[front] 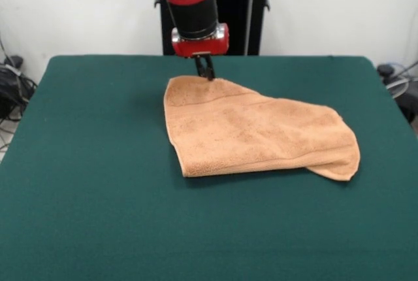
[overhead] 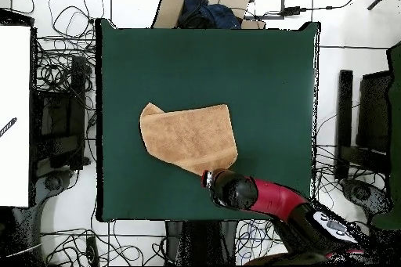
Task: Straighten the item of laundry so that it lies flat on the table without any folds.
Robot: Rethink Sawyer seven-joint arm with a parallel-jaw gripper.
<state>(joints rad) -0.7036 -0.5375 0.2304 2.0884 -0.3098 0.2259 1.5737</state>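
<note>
The peach-orange towel (front: 255, 131) lies folded over on itself on the dark green table (front: 98, 176), slightly right of centre, with a doubled edge along its near side and a rumpled corner at the right. My gripper (front: 206, 72) comes down from the red arm onto the towel's far edge near its left corner, and its fingers are pinched together on the cloth. In the overhead view the towel (overhead: 188, 137) sits left of centre on the table (overhead: 266, 68). The arm's wrist (overhead: 229, 189) covers the gripper at the towel's bottom right corner.
The black pedestal (front: 248, 6) stands behind the table's far edge. Cables and dark gear lie on the floor around the table (overhead: 59, 123). A cardboard box (overhead: 205, 1) sits beyond the table's top edge in the overhead view, and a white surface (overhead: 14, 115) is at the left.
</note>
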